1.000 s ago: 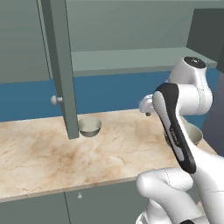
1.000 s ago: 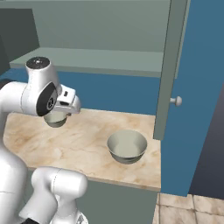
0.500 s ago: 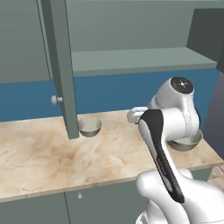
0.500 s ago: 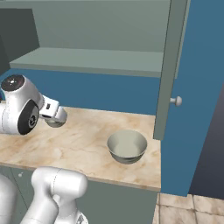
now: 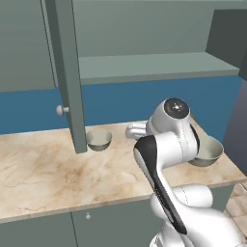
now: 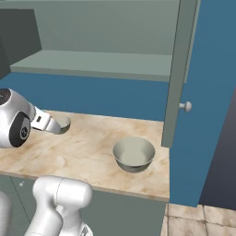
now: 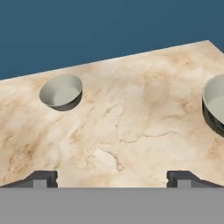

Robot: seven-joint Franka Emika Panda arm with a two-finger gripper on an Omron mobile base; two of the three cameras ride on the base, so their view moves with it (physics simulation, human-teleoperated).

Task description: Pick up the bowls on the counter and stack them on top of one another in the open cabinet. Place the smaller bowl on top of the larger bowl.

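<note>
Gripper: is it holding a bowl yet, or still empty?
Empty and open. In the hand view the fingertips stand wide apart over bare counter; the smaller bowl and larger bowl both sit upright on it.

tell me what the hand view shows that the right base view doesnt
Hand view alone: the two dark fingertips, spread wide apart over bare counter. Right base view alone: the cabinet shelf, the open door with its pale knob, and the white arm. Both: the smaller bowl and larger bowl, sitting apart on the marble counter.
</note>
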